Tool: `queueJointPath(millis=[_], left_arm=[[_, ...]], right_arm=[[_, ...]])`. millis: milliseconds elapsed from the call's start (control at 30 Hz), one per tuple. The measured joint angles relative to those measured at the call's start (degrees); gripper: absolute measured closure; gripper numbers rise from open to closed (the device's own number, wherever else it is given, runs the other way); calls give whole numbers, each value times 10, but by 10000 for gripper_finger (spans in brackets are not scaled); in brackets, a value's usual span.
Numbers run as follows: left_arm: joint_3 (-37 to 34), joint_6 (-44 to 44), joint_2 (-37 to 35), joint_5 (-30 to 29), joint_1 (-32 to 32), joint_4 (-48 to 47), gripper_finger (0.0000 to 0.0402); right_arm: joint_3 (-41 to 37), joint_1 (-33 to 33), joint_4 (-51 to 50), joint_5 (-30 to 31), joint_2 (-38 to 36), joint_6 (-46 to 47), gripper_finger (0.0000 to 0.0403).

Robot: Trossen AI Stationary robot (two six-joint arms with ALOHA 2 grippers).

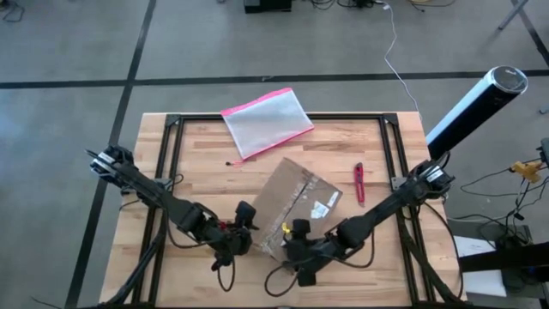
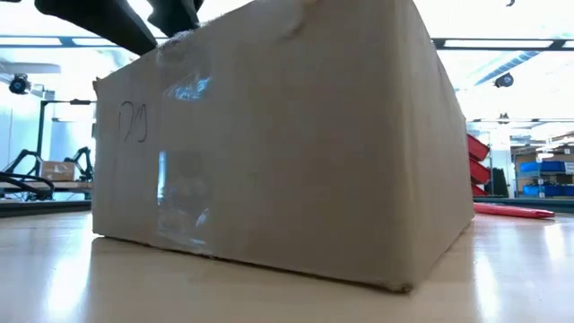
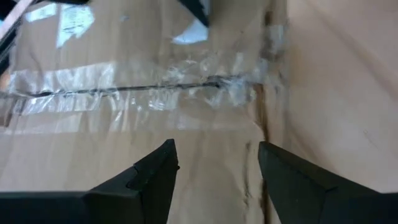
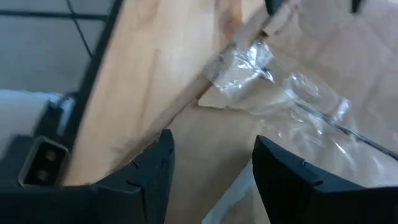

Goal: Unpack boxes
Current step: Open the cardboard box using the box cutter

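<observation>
I see both fingers sets spread at box (image 1: pixel 293 204): left (image 1: pixel 246 216), right (image 1: pixel 294 233); pouch (image 1: pixel 266 121), red tool (image 1: pixel 358 182) apart.

On my overhead feed a pink-edged pouch (image 1: pixel 267 122) lies at the far edge of the wooden table (image 1: pixel 206 172), overhanging it slightly. I see a red tool (image 1: pixel 359 182) lying flat on the right side, well apart from the pouch.

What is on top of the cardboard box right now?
The cardboard box carries crinkled clear tape along its closed seam and a white label. The left gripper and right gripper hover at its near edge, both open. Its contents are hidden.
</observation>
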Motion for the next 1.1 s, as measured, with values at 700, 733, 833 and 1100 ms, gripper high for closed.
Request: queueJointPath(millis=[700,733,833,1100], left_arm=[[0,15,49,40,0,81,197],[0,15,54,54,-2,83,200],[0,12,61,62,-10,81,215],[1,-22,61,69,-17,68,274]], right_arm=[[4,11,-106,41,-11,30,226],[4,11,-106,41,-11,30,227],[4,11,-105,41,-11,30,228],[4,11,-100,49,-11,32,229]])
